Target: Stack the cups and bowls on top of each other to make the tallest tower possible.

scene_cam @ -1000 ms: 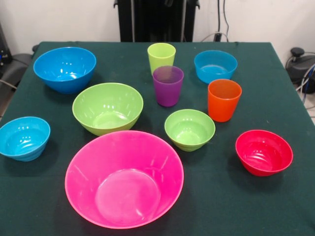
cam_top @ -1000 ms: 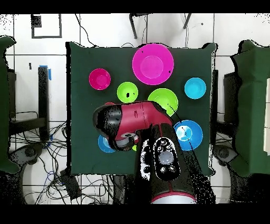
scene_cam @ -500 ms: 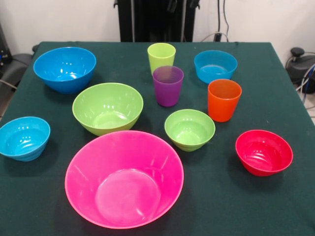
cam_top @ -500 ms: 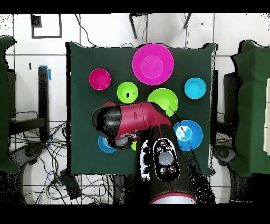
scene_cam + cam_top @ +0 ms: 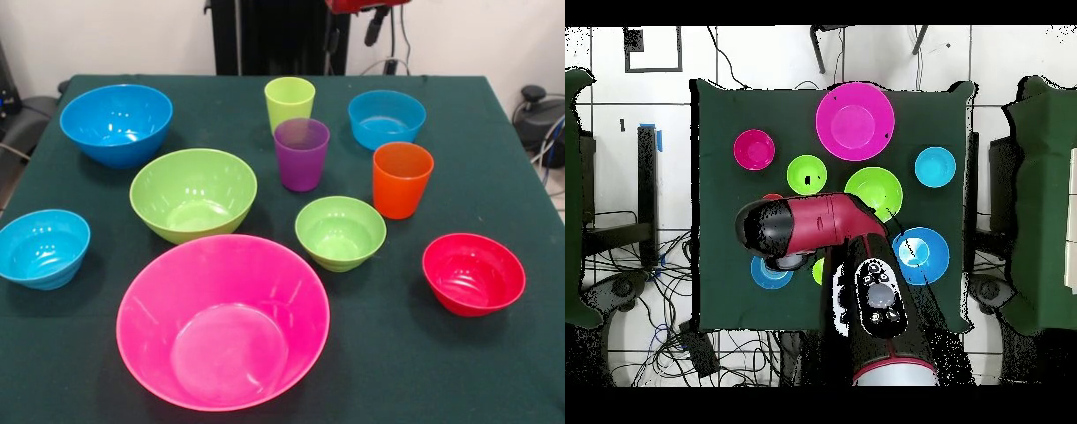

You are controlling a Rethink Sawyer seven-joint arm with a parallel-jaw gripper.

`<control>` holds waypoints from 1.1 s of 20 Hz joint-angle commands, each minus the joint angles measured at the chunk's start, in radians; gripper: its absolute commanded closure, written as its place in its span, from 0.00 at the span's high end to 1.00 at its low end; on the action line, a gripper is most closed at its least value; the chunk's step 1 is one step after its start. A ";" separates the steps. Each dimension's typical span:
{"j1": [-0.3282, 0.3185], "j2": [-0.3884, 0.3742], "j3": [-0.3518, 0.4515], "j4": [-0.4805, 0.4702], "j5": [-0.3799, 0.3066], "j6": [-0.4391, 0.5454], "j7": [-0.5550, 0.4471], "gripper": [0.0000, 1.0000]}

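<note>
We are seeing every bowl and cup standing apart on the desk [image 5: 494, 132], nothing nested yet. We are judging the pink bowl [image 5: 222, 322], near centre, light, stiff and slippery; grip its rim. The claw's opening: wide open.

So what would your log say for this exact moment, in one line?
stage: not started | tower: none, bowls and cups all separate | arm: above table's robot side | gripper: wide open

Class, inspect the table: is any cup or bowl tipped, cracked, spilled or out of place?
Nothing stands out. All seven bowls, including the pink bowl, and three cups, like the orange cup, sit upright, separate and empty.
</note>
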 commanded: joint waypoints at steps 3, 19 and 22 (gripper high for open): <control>-0.026 0.095 0.098 0.075 -0.013 -0.204 0.007 1.00; -0.091 0.164 0.112 0.003 -0.008 -0.109 -0.056 1.00; -0.111 0.168 0.119 0.010 -0.017 -0.121 -0.064 1.00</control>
